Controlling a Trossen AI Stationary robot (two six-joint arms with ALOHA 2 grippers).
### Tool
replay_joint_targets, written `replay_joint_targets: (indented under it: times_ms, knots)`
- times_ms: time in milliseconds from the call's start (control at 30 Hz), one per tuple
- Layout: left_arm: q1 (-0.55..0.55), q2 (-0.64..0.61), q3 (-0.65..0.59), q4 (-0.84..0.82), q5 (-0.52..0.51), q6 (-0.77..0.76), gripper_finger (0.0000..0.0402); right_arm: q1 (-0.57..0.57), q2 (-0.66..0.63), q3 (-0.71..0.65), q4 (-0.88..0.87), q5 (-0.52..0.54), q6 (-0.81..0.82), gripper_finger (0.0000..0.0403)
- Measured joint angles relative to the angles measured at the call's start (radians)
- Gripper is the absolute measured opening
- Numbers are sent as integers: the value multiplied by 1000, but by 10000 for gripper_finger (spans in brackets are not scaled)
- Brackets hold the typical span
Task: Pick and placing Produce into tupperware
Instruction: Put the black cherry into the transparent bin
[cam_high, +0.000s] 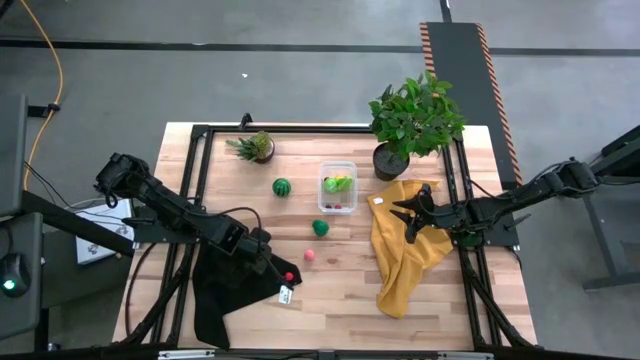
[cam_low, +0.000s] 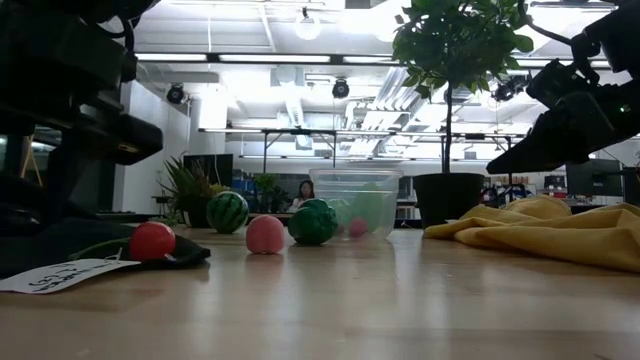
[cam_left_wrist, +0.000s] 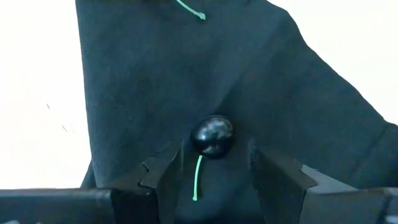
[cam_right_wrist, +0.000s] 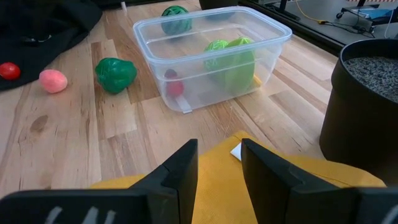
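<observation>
Looking straight down, the left claw (cam_high: 272, 268) hovers over a black cloth (cam_high: 225, 290) beside a red ball (cam_high: 289, 276); the tupperware (cam_high: 337, 186) sits mid-bench. At bench level, a pink piece (cam_low: 265, 235) lies before it. Left wrist: fingers spread around a black ball. Right wrist: right claw (cam_right_wrist: 219, 163) spread over a yellow cloth (cam_right_wrist: 323, 171).

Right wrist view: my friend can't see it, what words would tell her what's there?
A clear tupperware on a wooden table holds green toy produce and a small red piece. Outside it lie a green toy, a pink one and a red one; the right gripper hangs open over a yellow cloth.
</observation>
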Motion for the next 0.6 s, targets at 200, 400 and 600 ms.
replay_joint_targets:
  times_ms: [200, 400, 600]
  knots:
    - [0, 0, 0, 23, 0, 1, 166, 0, 0, 0, 0, 0, 0, 114]
    - [0, 0, -2, 32, 0, 2, 166, 0, 0, 0, 0, 0, 0, 114]
    - [0, -1, -30, 47, 2, -14, 166, 0, 0, 0, 0, 0, 0, 114]
